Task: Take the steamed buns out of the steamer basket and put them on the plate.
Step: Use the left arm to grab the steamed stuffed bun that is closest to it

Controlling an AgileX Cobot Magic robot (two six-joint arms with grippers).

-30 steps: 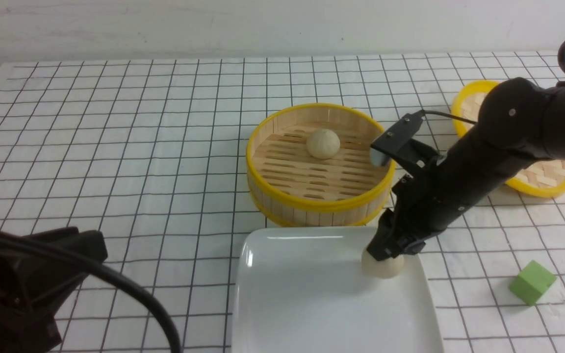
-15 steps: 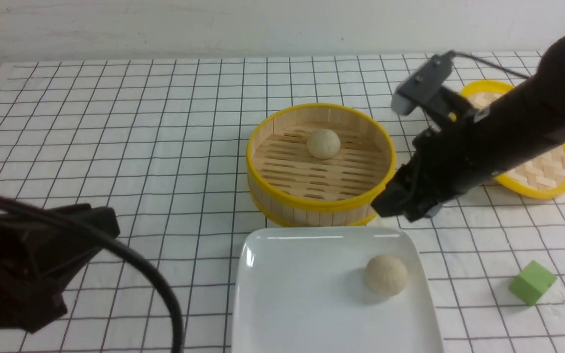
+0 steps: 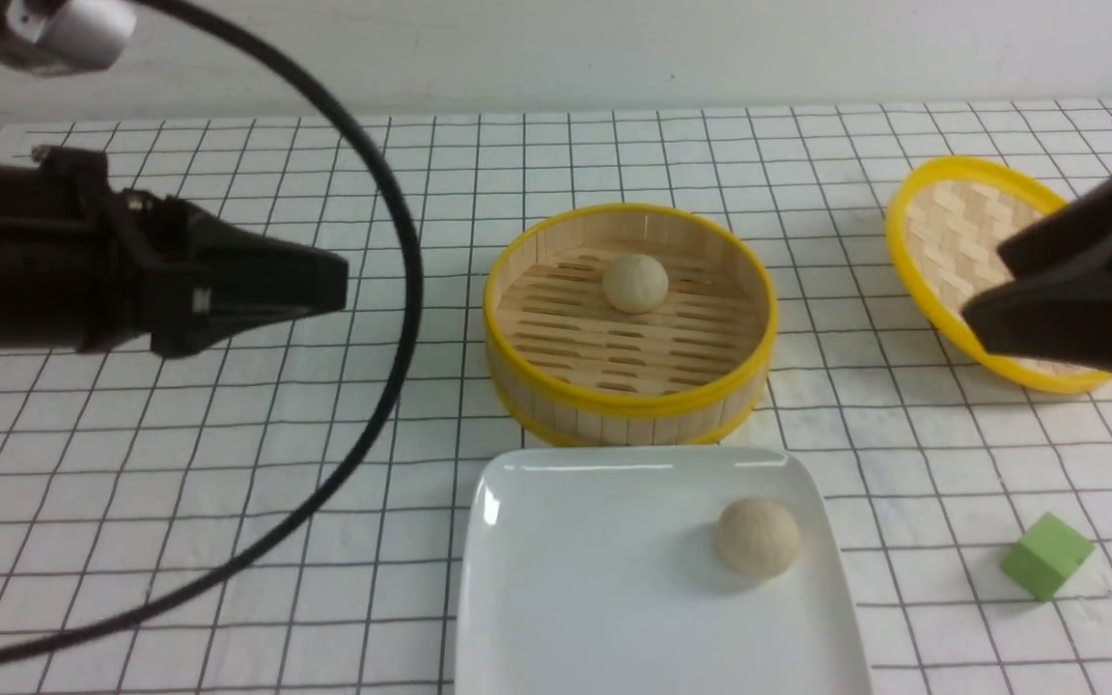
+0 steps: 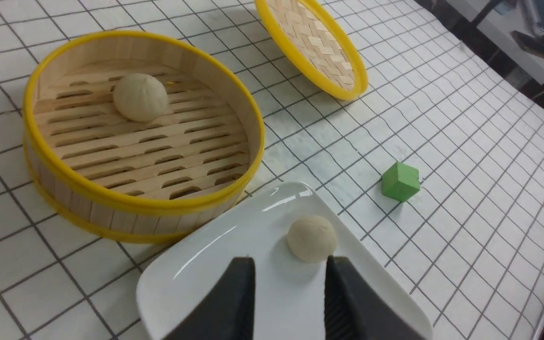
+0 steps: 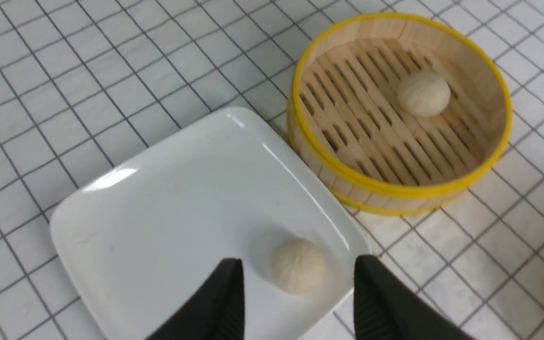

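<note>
One steamed bun [image 3: 635,283] lies in the round bamboo steamer basket [image 3: 628,405], toward its far side. Another steamed bun [image 3: 757,538] rests on the white plate [image 3: 595,598], near the plate's right edge. My right gripper [image 3: 973,320] hangs open and empty, raised at the right in front of the lid; in its wrist view the plate's bun [image 5: 298,270] shows between the spread fingers [image 5: 227,293], well below them. My left gripper [image 3: 339,285] is raised at the left and points toward the basket, open and empty [image 4: 290,264].
A flat woven lid with a yellow rim [image 3: 952,232] lies at the back right, partly behind my right gripper. A green cube [image 3: 1046,556] sits right of the plate. The left arm's black cable [image 3: 402,319] loops over the table's left side.
My right gripper let go of the bun on the plate, then rose and drew back to the right. My left arm moved away from the near left corner and now points toward the basket.
</note>
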